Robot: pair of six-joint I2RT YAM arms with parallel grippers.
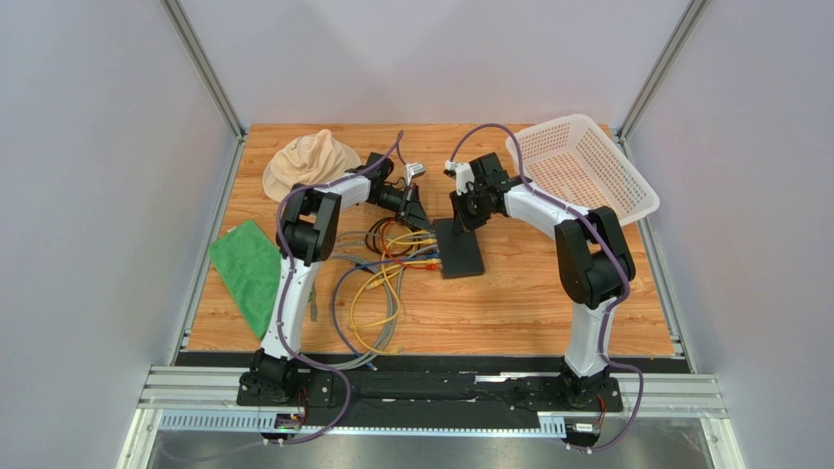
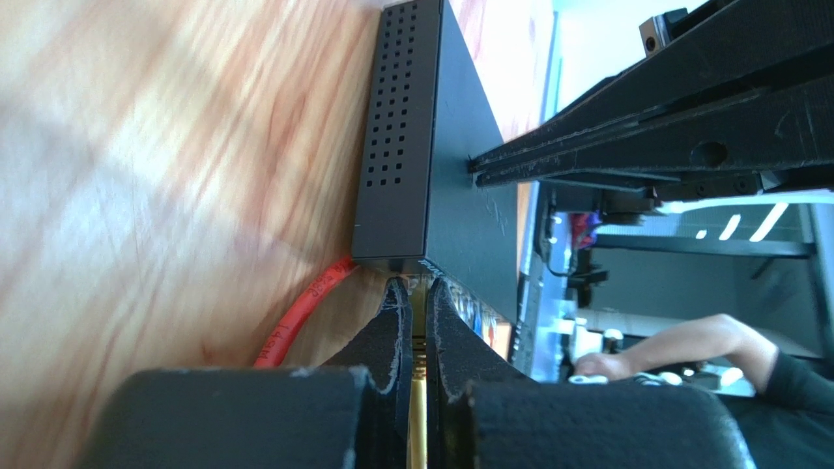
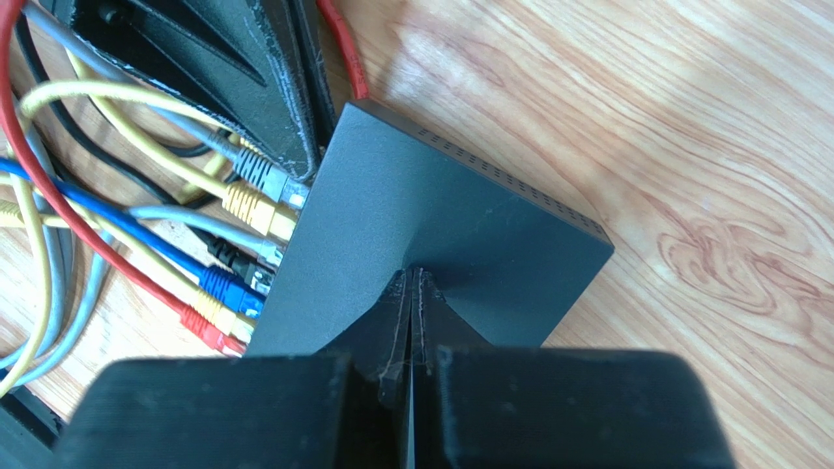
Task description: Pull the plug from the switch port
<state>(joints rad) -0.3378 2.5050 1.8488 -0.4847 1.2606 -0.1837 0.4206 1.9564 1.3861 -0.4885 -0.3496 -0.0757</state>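
At switch (image 1: 458,249) ports | L gripper (image 2: 418,291) clamped on yellow plug (image 2: 419,376) | R gripper (image 3: 412,288) tips together, pressing switch top | pull straight, no twist

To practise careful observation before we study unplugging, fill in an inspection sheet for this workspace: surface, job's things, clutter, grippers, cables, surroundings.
Surface: wooden table, light grain.
Job's things: black switch lies flat mid-table, plugs seated along one edge.
Clutter: white basket at the far right; green cloth at the near left; beige cloth at the far left.
Grippers: left gripper shut on a yellow cable right at the port face; right gripper shut, tips on the switch's top.
Cables: bundle of leads, grey, yellow, black, blue and red, loops left of the switch.
Surroundings: grey walls, metal frame; a person's hand shows beyond the table in the left wrist view.
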